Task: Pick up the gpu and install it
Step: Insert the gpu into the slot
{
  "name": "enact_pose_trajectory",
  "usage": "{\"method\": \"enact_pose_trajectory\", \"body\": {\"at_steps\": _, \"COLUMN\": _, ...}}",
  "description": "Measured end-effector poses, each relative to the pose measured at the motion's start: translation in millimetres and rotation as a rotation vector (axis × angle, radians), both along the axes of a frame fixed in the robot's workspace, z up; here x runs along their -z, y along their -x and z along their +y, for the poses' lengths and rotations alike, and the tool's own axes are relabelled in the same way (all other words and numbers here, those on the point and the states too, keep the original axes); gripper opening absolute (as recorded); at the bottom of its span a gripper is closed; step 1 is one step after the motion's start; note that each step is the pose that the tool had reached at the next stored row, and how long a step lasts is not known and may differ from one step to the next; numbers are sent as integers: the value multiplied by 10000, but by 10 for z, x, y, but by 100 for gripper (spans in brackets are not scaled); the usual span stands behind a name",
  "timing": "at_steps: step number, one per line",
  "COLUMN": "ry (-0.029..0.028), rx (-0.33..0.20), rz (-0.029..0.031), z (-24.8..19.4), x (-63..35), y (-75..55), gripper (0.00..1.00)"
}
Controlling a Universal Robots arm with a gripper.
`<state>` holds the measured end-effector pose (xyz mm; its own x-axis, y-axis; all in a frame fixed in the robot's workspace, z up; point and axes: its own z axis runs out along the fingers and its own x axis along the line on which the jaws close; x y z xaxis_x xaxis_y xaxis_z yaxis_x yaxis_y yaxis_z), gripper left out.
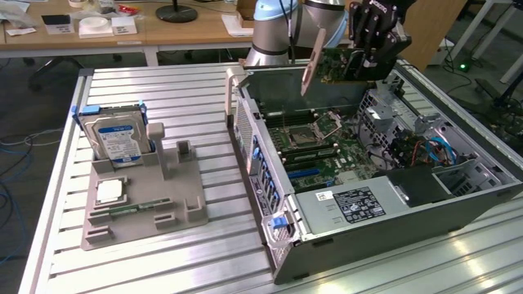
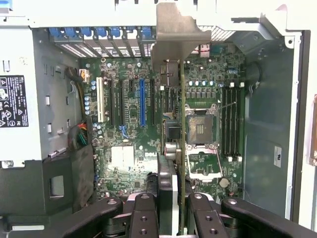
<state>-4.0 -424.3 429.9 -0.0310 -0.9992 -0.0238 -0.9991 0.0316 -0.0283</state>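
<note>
Green circuit board shows on the face of the gpu [image 1: 342, 64] in the exterior view. I hold this card pinched between my two fingers: the gripper [image 1: 372, 61] is clamped on the end opposite the pale metal bracket [image 1: 309, 68].

Position of the card, referenced to the open computer case [image 1: 392, 245]:
- The gpu hangs above the case, over its far end as the exterior view shows it.
- The card stands on edge and is well apart from the motherboard [image 1: 319, 147] on the case floor.
- The bracket end points toward the case wall on the exterior view's left.

In the wrist view, the gpu [image 2: 182, 148] appears edge-on as a thin line running away from the gripper [image 2: 174, 207] to its bracket [image 2: 173, 34]. Behind that line lies the motherboard [image 2: 129, 148]. The line passes between the blue expansion slot [image 2: 142, 101] and the CPU socket [image 2: 200, 124], closer to the socket.

Inside the case, the power supply [image 1: 351, 205] with its black label occupies the near end.

Outside the case, on the exterior view's left of it, a grey fixture [image 1: 176, 202] rests on the slotted aluminium table [image 1: 163, 86]. A silver hard drive [image 1: 114, 138] stands upright in this fixture.
</note>
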Motion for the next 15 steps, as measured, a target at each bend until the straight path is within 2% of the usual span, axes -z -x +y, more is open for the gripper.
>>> {"method": "enact_pose_trajectory", "body": {"at_steps": 6, "ry": -1, "rx": -1, "rz": 38, "z": 0, "x": 96, "y": -1, "gripper": 28}}
{"method": "enact_pose_trajectory", "body": {"at_steps": 10, "ry": -5, "rx": -1, "rz": 41, "z": 0, "x": 162, "y": -2, "gripper": 28}}
{"method": "enact_pose_trajectory", "body": {"at_steps": 11, "ry": -6, "rx": 0, "rz": 30, "z": 0, "x": 177, "y": 0, "gripper": 28}}
{"method": "enact_pose_trajectory", "body": {"at_steps": 12, "ry": -4, "rx": -3, "rz": -51, "z": 1, "x": 184, "y": 14, "gripper": 28}}
{"method": "enact_pose_trajectory", "body": {"at_steps": 13, "ry": -6, "rx": -2, "rz": -98, "z": 1, "x": 195, "y": 14, "gripper": 28}}
{"method": "enact_pose_trajectory", "body": {"at_steps": 15, "ry": 7, "rx": -2, "rz": -132, "z": 0, "x": 215, "y": 14, "gripper": 28}}
